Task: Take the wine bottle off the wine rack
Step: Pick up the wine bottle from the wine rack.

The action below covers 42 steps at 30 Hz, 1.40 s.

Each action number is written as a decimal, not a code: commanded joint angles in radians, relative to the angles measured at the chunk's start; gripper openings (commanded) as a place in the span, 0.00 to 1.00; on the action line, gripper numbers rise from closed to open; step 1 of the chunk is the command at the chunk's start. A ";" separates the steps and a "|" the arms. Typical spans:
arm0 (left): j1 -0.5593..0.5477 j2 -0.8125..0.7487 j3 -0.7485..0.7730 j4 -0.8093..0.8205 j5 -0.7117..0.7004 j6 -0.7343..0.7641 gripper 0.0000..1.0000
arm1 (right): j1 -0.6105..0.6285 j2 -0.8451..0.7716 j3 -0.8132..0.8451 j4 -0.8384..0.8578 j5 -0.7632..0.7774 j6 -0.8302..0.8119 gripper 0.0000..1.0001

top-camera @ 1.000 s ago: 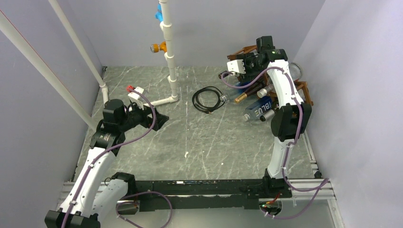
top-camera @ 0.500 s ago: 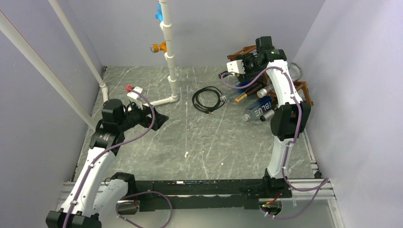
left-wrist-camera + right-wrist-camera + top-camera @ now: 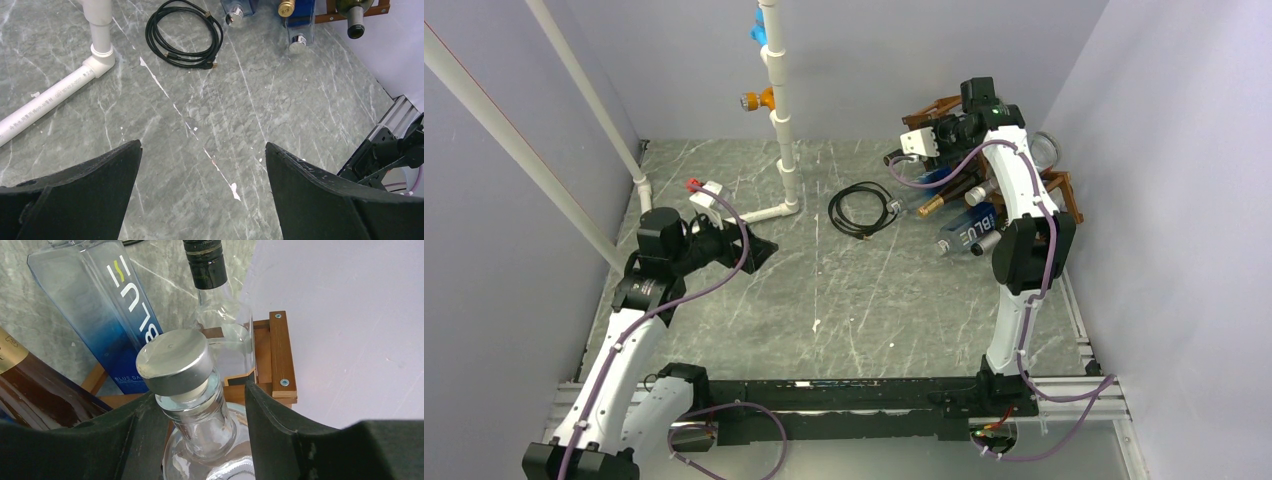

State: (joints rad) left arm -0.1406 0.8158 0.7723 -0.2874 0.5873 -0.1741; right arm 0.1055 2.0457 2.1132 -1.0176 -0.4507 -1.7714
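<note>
The clear wine bottle (image 3: 172, 362) with the silver cap is seen resting in the wine rack (image 3: 277, 355) at the table's far right. Its neck is flanked by the right gripper (image 3: 197, 400), whose jaws are held slightly apart — a thin gap is left on one side. The left gripper (image 3: 202, 150) is spread wide above the grey table (image 3: 300, 100).

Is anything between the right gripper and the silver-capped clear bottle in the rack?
Nothing visible. The right gripper already has its fingers on either side of the clear bottle, at the neck below the cap, with a thin gap showing on one side.
</note>
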 commanded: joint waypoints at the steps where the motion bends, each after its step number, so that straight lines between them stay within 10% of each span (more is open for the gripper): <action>1: 0.010 0.001 -0.007 0.062 0.041 -0.010 0.99 | -0.001 0.011 0.003 0.011 -0.014 -0.050 0.55; 18: 0.033 0.014 -0.011 0.085 0.081 -0.031 0.99 | 0.002 -0.032 0.021 -0.030 -0.080 -0.081 0.03; 42: 0.041 0.005 -0.013 0.090 0.090 -0.039 0.99 | 0.003 -0.122 0.039 0.079 -0.152 0.086 0.00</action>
State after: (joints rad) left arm -0.1051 0.8295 0.7574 -0.2440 0.6556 -0.2050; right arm 0.1055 1.9968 2.1136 -0.9798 -0.5350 -1.7481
